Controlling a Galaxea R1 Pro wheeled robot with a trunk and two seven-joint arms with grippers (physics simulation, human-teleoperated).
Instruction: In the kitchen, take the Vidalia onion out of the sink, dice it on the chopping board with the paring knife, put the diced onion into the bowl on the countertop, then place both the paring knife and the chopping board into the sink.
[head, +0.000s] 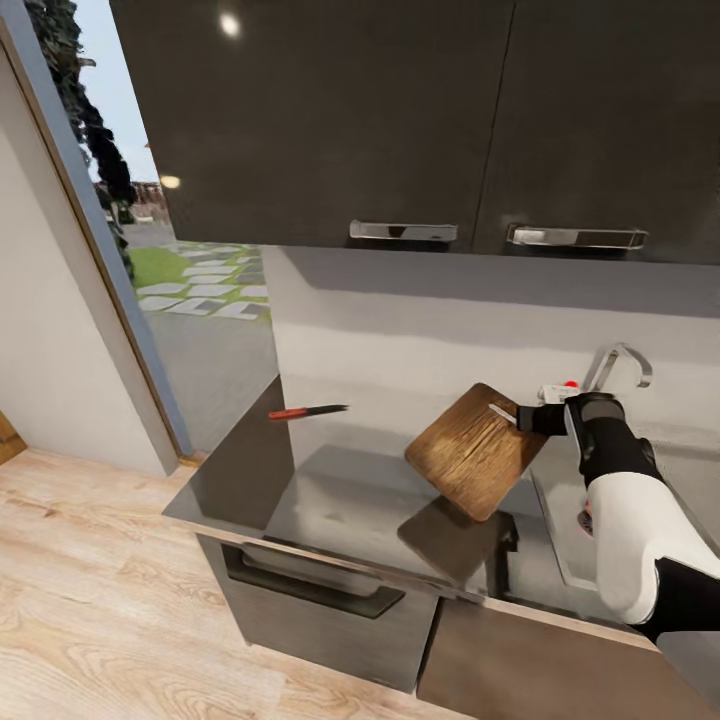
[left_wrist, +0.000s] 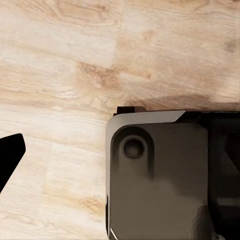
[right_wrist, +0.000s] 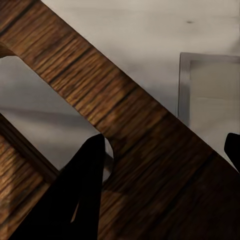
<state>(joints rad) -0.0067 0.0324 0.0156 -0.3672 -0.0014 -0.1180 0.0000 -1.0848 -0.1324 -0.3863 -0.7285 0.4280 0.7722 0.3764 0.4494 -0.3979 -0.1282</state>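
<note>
Wooden chopping board (head: 475, 464) hangs tilted above the bench (head: 330, 500), mid-frame right in head view, right gripper (head: 528, 418) pinching its upper-right edge; right wrist view shows fingers (right_wrist: 80, 195) closed w/ the board between them. Paring knife (head: 306, 411) lies left of centre on the bench, well apart from the board. Judging by that, late stage: board looks bound for the sink (head: 560, 520) at right; knife not yet moved. Count: 1 board, 1 knife, 1 tap (head: 620, 365). Left fingers (left_wrist: 10, 160): can't tell.
</note>
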